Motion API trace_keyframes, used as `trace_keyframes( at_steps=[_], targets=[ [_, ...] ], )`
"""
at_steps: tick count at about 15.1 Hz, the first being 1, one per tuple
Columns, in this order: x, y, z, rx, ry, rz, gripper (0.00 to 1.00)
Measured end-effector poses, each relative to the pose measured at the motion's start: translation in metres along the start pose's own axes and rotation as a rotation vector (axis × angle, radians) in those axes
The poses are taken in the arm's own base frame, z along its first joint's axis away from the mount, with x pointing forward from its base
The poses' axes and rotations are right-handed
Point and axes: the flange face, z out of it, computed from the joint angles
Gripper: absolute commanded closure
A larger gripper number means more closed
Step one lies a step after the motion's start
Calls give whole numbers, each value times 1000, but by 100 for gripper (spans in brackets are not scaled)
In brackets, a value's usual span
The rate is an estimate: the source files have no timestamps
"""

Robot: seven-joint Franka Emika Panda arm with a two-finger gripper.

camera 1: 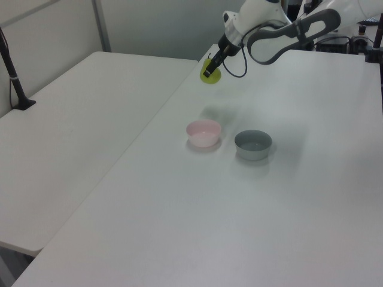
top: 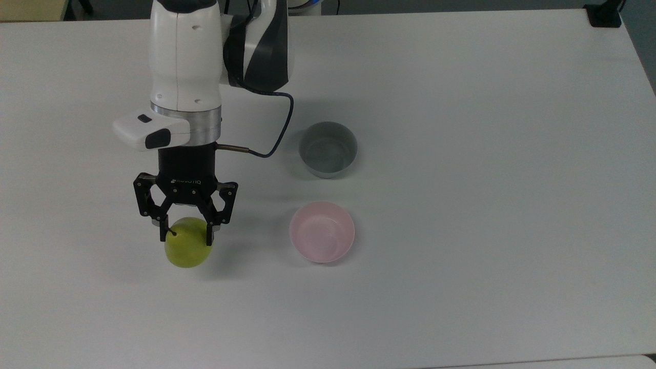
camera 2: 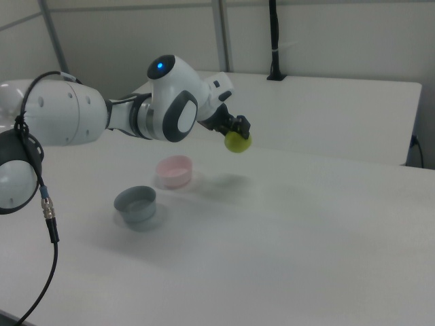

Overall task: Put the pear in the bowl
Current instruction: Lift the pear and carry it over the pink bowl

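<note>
My gripper (top: 185, 237) is shut on the yellow-green pear (top: 187, 251), its black fingers clamped on the fruit's top either side of the dark stem. The pear (camera 1: 211, 75) hangs well above the white table, with its shadow on the surface below. In the right view the held pear (camera 2: 237, 142) and the gripper (camera 2: 238, 132) sit up and to the right of the pink bowl. The pale pink bowl (top: 322, 231) stands empty on the table, to the top view's right of the pear. It also shows as the bowl (camera 1: 203, 133) in the left view and as the bowl (camera 2: 174, 170) in the right view.
A deeper grey bowl (top: 328, 149) stands empty just beyond the pink one in the top view, and beside it as the grey bowl (camera 1: 253, 144) in the left view. The arm's black cable (top: 277, 128) loops near it. A second white table (camera 1: 78, 125) adjoins on the left view's left.
</note>
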Motion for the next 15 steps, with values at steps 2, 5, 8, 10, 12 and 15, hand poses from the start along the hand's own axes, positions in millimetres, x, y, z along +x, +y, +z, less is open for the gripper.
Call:
trace_keyframes(
  at_steps=[2,5,8,10,12,15],
  targets=[
    [4,-11,-8,15,-20,-5,68],
    [5,-45,-11,46,-47,-21,68],
    [3,-95,-16,84,-93,-32,68],
    [0,-124,-22,102,-130,-43,68],
    [-5,-147,-26,115,-175,-65,68],
    [-15,-169,-24,127,-215,-83,68]
  ],
)
